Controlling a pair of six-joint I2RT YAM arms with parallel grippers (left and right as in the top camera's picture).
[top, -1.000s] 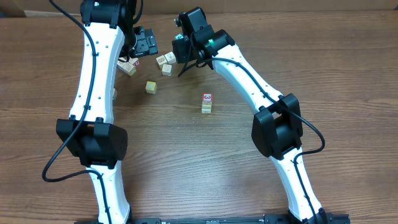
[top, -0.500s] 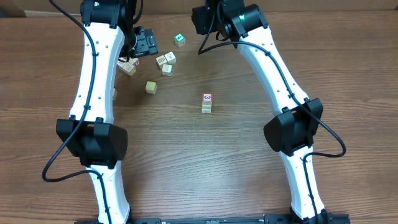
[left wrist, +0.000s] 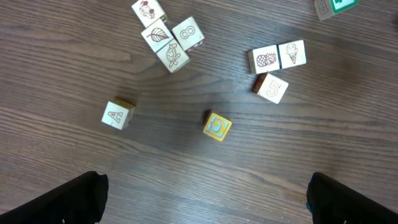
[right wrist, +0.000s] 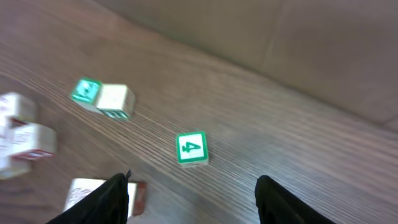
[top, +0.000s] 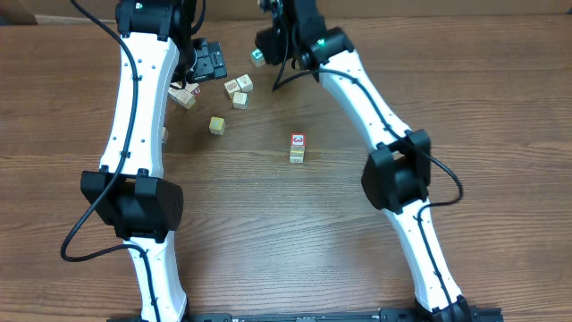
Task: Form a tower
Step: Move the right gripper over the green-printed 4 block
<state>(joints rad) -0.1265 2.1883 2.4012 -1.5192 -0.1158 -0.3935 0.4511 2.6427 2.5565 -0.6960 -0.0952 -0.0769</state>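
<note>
Robotics lab bench, wood-grain table, cabled left arm, right arm rising from 6 o'clock, plain wall at 12 o'clock.

even bright light, soft shadows; right-wrist view motion-blurred

- The green block in the top corner of the left wrist view was cut off by the edge.
- The blocks at the left of the right wrist view were blurry and partly cut off.
- From above, the tower was too small to read its pictures.
</note>
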